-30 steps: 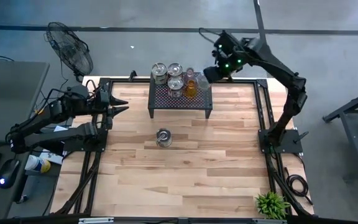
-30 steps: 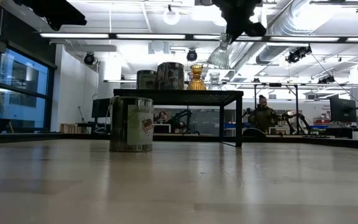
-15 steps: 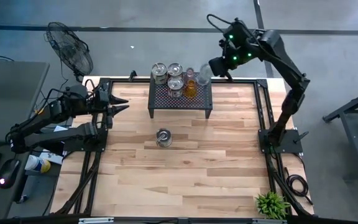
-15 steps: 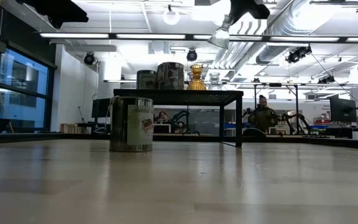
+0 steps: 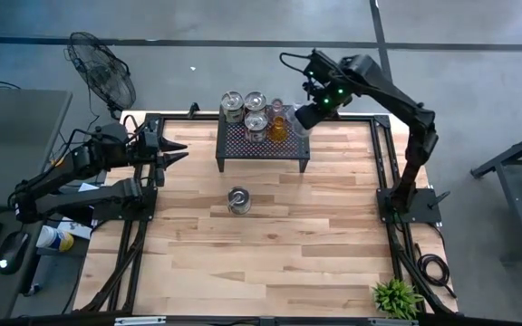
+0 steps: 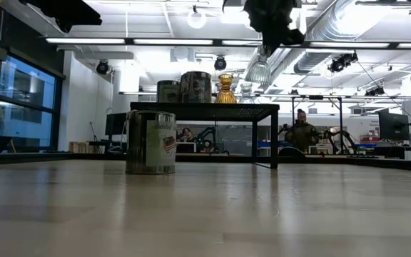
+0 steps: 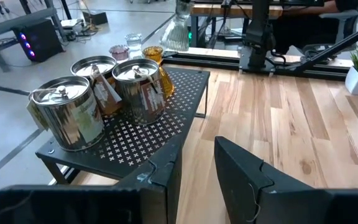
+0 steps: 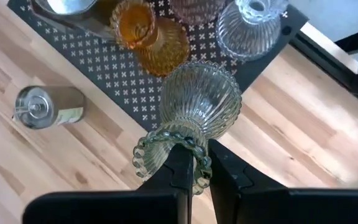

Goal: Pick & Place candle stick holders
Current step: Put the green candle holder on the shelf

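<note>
My right gripper [image 5: 304,115] is shut on a ribbed greenish glass candle stick holder [image 8: 197,102], which hangs over the far right corner of the black perforated stand [image 5: 261,150]. On the stand are three silvery tins [image 7: 67,112], an amber holder [image 8: 151,34], a pink one [image 7: 119,51] and a clear glass one [image 8: 250,25]. One more silvery tin [image 5: 238,200] stands upright on the table in front of the stand. My left gripper [image 5: 181,151] waits open at the table's left edge. My right gripper pinches the glass holder's beaded rim [image 8: 199,163], with one finger [image 8: 179,171] inside the mouth and the other outside. The fingers slant steeply down from above. The holder hangs below them, wide foot [image 6: 260,71] down, clear of the stand's top.
Bare wooden table lies in front of the stand and around the lone tin. A small potted plant [image 5: 395,296] stands at the near right corner and a fan [image 5: 102,68] beyond the far left corner. A person [image 6: 302,130] sits in the room behind.
My right gripper, still shut on the glass holder, first rose and drew toward the far edge, then came back down toward the stand's far right corner. The holder hangs lower now, close above the stand's top.
</note>
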Controlling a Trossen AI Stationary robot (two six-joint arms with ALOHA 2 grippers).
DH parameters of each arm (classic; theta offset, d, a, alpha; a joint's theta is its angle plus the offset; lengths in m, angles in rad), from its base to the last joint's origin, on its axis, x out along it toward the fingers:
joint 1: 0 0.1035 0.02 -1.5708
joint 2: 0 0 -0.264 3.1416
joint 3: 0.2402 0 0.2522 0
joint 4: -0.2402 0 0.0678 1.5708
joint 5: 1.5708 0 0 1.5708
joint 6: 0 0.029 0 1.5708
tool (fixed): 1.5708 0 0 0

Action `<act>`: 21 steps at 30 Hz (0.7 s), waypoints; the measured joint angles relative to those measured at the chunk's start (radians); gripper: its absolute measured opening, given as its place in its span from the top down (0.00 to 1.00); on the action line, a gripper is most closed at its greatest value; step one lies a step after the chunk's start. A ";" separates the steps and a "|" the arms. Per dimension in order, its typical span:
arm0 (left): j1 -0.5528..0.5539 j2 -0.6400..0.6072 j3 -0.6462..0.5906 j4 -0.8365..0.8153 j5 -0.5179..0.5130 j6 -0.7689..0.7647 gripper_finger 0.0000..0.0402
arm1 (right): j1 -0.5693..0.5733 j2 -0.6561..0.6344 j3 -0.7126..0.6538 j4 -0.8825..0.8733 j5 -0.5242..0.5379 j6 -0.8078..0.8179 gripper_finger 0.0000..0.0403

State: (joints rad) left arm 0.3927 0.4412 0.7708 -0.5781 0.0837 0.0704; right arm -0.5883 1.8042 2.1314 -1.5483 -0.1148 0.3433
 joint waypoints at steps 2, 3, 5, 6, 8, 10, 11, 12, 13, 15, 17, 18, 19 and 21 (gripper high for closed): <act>0.000 0.000 0.000 0.000 0.000 0.000 0.77 | 0.000 0.000 -0.034 0.035 -0.002 0.016 0.95; 0.000 0.000 0.000 0.000 0.000 0.000 0.77 | -0.001 0.000 -0.049 0.048 0.000 0.019 0.95; 0.000 0.000 0.000 0.000 0.000 0.000 0.77 | -0.002 0.000 -0.083 0.074 0.001 0.023 0.95; 0.000 0.000 0.000 0.000 0.000 0.000 0.77 | -0.002 0.000 -0.101 0.095 0.001 0.028 0.95; 0.000 0.000 0.000 0.000 0.000 0.000 0.77 | -0.002 0.000 -0.128 0.131 -0.005 0.042 0.95; 0.000 0.000 0.000 0.000 0.000 0.000 0.77 | -0.001 0.000 -0.151 0.153 -0.008 0.043 0.95; 0.000 0.000 0.000 0.000 0.000 0.000 0.77 | -0.001 0.000 -0.161 0.164 -0.011 0.045 0.95; 0.000 0.000 0.000 0.000 0.000 0.001 0.77 | -0.001 0.000 -0.169 0.172 -0.017 0.049 0.95; 0.000 0.000 0.000 0.000 0.001 0.001 0.77 | -0.001 0.000 -0.173 0.175 -0.022 0.051 0.95; 0.000 0.000 0.000 0.000 0.001 0.001 0.77 | -0.001 0.000 -0.183 0.177 -0.022 0.051 0.95; 0.000 0.000 0.000 0.000 0.001 0.001 0.77 | -0.001 0.000 -0.184 0.181 -0.015 0.051 0.95; 0.000 0.000 0.000 0.000 0.001 0.001 0.77 | -0.001 0.000 -0.184 0.187 -0.007 0.050 0.95; 0.000 0.000 0.000 0.000 0.001 0.001 0.77 | -0.001 0.000 -0.184 0.191 -0.003 0.050 0.95; 0.000 0.000 0.000 0.000 0.001 0.001 0.77 | -0.001 0.000 -0.184 0.191 0.002 0.050 0.95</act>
State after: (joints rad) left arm 0.3923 0.4408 0.7712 -0.5785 0.0845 0.0715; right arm -0.5892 1.8042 1.9472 -1.3570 -0.1124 0.3932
